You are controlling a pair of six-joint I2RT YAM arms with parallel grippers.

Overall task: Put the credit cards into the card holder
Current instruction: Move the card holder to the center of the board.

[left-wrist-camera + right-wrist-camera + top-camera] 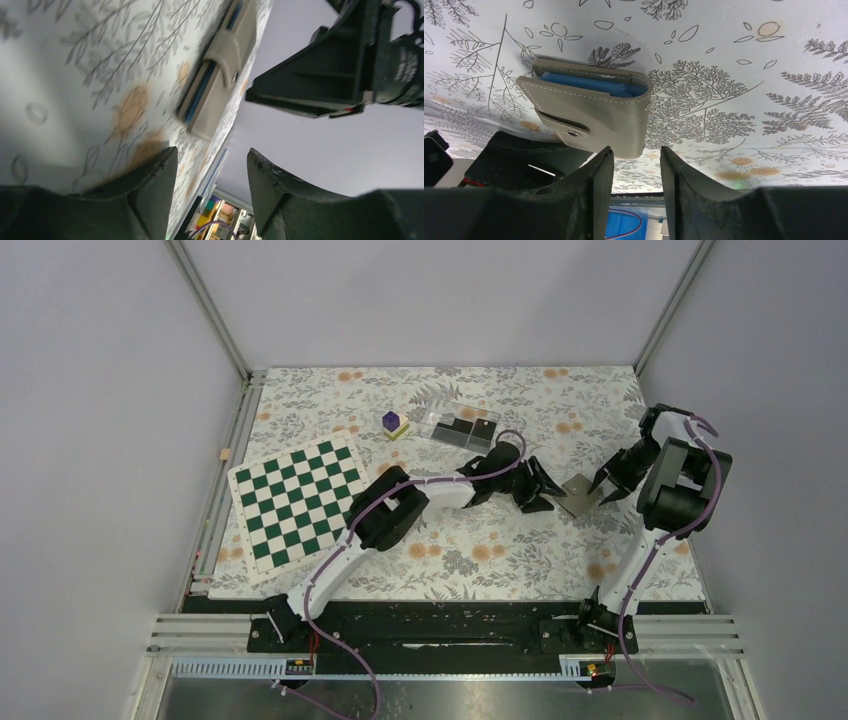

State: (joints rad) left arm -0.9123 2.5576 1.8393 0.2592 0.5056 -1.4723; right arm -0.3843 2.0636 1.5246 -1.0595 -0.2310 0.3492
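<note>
The card holder [579, 495], a grey-brown folded wallet, lies on the floral table between my two grippers. In the right wrist view the card holder [594, 112] is slightly agape, showing blue inside, with its dot clasp facing the camera. It also shows in the left wrist view [220, 70]. My left gripper [547, 489] [212, 152] is open and empty just left of it. My right gripper [603, 490] [636, 149] is open and empty just right of it, fingertips near its edge. Black credit cards [455, 427] lie in a clear box at the back.
The clear plastic box [480, 418] stands at the back centre, with a purple cube [392, 422] to its left. A green-and-white chessboard [299, 500] lies at the left. The left gripper [519, 160] shows behind the wallet in the right wrist view.
</note>
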